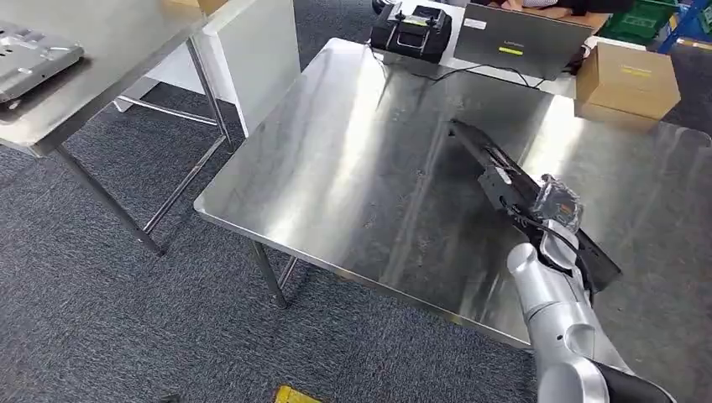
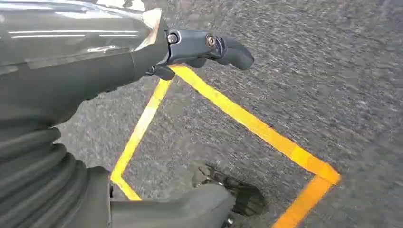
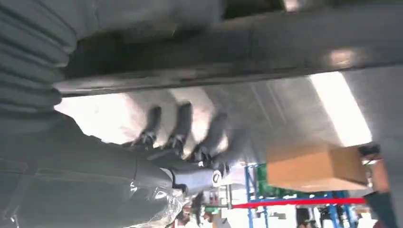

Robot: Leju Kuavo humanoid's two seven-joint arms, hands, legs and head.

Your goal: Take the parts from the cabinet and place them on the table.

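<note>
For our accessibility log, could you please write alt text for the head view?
The robot's right hand holds a long black part low over a shiny steel table. A cardboard box and a black device stand at the table's far edge, above grey carpet.

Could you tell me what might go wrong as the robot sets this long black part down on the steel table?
The right hand holds the long black part near its middle, so either end may tip or swing on release. It lies well in from the table front edge but could slide on the smooth steel. The right wrist view is blurred, so the grasp cannot be checked.
</note>
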